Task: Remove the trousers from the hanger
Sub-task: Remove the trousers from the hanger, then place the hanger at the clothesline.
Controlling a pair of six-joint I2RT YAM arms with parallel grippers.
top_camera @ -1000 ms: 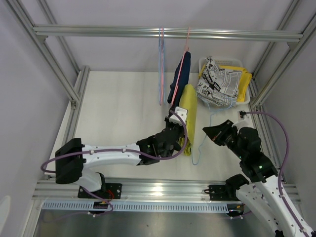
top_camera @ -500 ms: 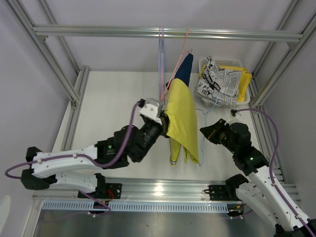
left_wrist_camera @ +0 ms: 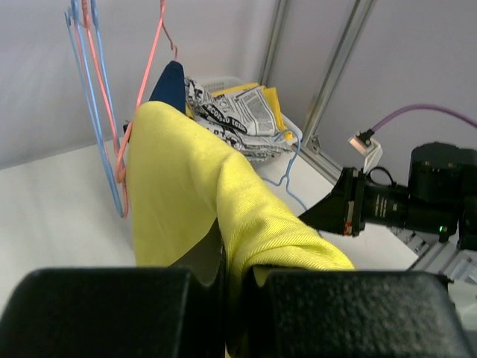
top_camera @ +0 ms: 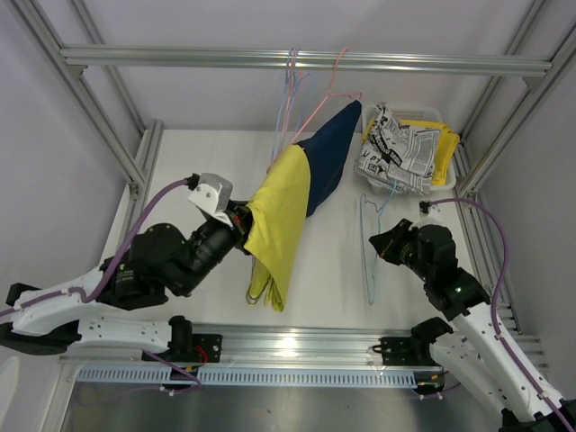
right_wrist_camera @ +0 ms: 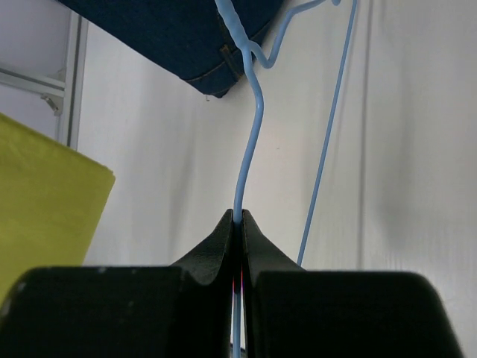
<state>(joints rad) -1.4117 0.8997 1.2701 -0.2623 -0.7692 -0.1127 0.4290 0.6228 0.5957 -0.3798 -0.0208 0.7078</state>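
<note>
Top external view: the table (top_camera: 198, 171) is carrying one white basket (top_camera: 396, 112) holding two trousers, black-and-white print (top_camera: 396, 153) and bright yellow (top_camera: 445, 157). Two more are draping off one pink hanger (top_camera: 317, 103): mustard-yellow trousers (top_camera: 283, 211), which the left claw (top_camera: 245, 225) is clamping, and navy trousers (top_camera: 328, 153). The right claw (top_camera: 376, 242) is pinching one blue hanger (top_camera: 365, 270).

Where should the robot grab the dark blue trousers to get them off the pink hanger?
Probably pinch the dark blue trousers at their low hanging end, coming from the robot's right. They drape tilted over the pink hanger, and the yellow trousers, held by the left gripper, cover their left side, so the right edge is the free one.
</note>
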